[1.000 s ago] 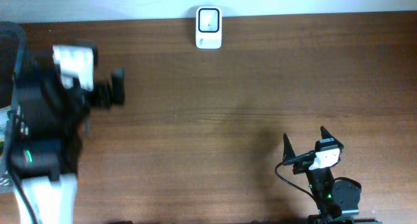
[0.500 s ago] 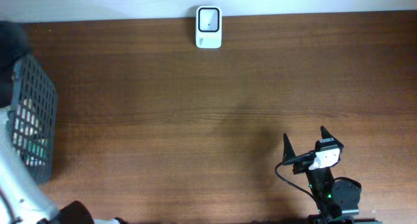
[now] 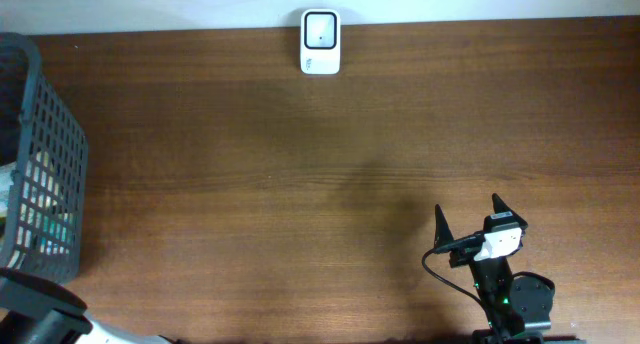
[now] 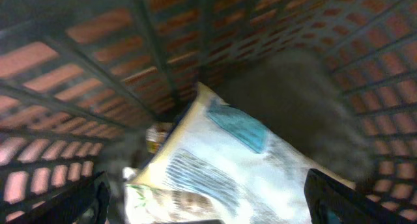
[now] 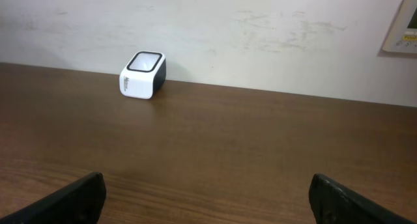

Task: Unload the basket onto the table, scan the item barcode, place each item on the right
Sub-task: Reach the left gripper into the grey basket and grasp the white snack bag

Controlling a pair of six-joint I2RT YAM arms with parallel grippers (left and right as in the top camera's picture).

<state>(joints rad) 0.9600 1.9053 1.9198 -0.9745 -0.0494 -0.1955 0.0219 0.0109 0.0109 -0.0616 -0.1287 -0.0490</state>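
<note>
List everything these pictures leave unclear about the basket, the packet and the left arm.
- Packet, left wrist view: blur smears its print; no barcode can be found.
- Basket, overhead: the left edge cuts it off and its mesh wall screens the contents.
- Left gripper, left wrist view: only the fingertips show, at the bottom corners.
- Left arm, overhead: the bottom left corner cuts off all but a dark piece; its gripper does not show there.
</note>
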